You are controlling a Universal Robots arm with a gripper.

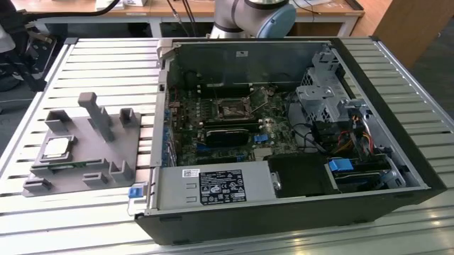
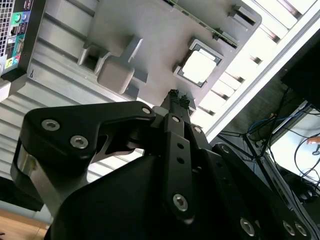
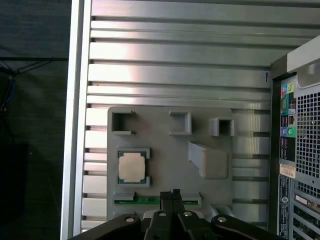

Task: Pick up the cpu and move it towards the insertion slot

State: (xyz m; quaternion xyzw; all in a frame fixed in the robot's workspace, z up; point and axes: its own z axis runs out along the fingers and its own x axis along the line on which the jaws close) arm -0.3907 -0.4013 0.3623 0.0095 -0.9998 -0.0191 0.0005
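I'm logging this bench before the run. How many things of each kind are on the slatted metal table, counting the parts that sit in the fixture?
Silvery square cpu chip: 1
Narrow green memory stick: 1
Grey plastic fixture: 1
Black open computer case: 1
Total: 4
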